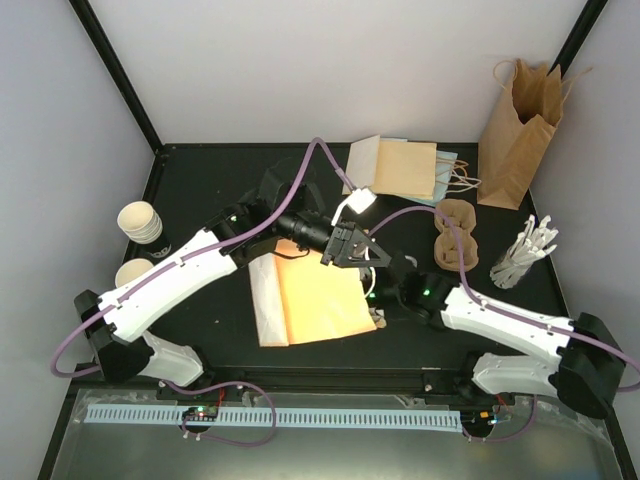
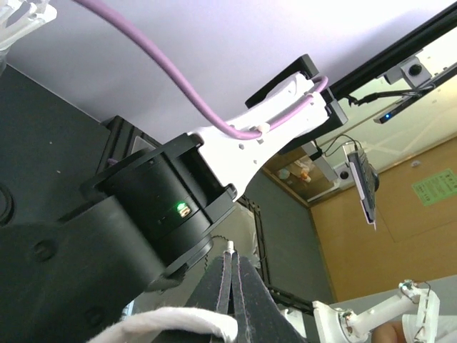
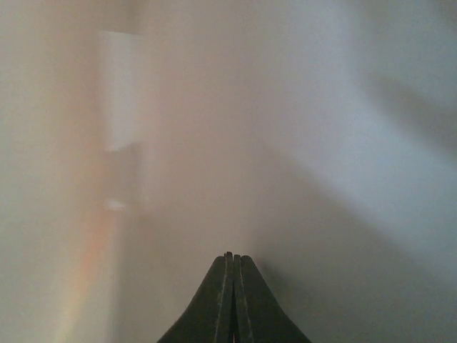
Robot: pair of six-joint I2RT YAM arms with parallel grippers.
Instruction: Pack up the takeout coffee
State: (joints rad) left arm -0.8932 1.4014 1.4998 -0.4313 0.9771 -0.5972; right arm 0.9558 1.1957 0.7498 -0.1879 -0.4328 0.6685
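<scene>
L arm [image 1: 180, 270] reaches fwd-right from its base toward centre, wrist rolled sideways. L gripper [image 2: 230, 251]: jaws pressed flat together. R arm [image 1: 510, 325] stretches left, lying low. R gripper [image 3: 230, 257]: jaws also closed, fingers flush.

The black worktop [image 1: 215, 180] carries paper cups [image 1: 140, 221] at the left, a flat bag [image 1: 320, 300] in the middle, and a standing bag [image 1: 515, 140] and cup carriers [image 1: 455, 240] at the right.
</scene>
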